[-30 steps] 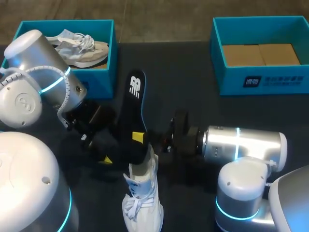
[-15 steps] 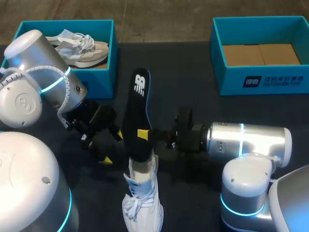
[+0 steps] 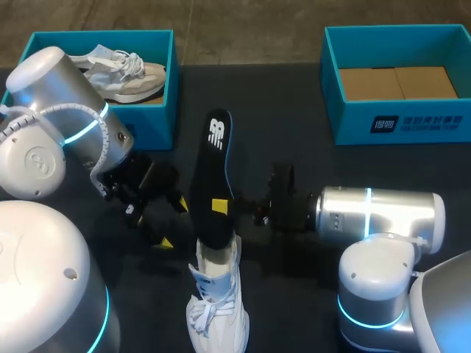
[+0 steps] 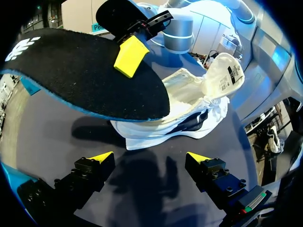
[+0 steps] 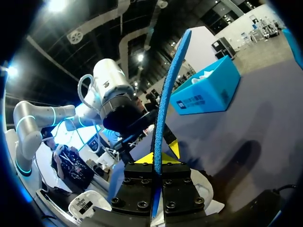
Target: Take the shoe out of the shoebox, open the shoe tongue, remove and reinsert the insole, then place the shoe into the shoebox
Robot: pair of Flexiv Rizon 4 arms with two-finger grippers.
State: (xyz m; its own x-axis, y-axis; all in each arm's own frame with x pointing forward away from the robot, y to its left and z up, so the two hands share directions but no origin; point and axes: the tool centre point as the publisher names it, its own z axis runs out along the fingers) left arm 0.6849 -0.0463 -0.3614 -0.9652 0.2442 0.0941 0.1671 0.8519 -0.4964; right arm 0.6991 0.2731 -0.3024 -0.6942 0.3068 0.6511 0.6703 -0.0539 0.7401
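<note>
Head view: dark matte table (image 3: 294,110) with two teal boxes along its far edge.
- The left shoebox (image 3: 165,88) holds a second shoe (image 3: 125,73), pale with white laces.
- The right shoebox (image 3: 397,121) holds only a brown cardboard insert (image 3: 397,82).
- The two boxes sit well apart.

White shoe (image 3: 215,301) lies on the table near the front edge, midway between the arms, laces loose and opening toward the boxes.

Black insole (image 3: 213,176), blue along its edge, is held up off the surface. Its heel points to the far edge and its toe end sits over the shoe's opening. Whether it touches the shoe is unclear.

Right gripper (image 3: 218,207) reaches in from the right, fingers closed narrow on the insole's edge. The right wrist view shows both yellow tips pinching the blue rim.

Left gripper (image 4: 150,158) has its fingers spread wide with nothing between them. It sits low over the table just beside the shoe, and the insole is ahead of it and above.
</note>
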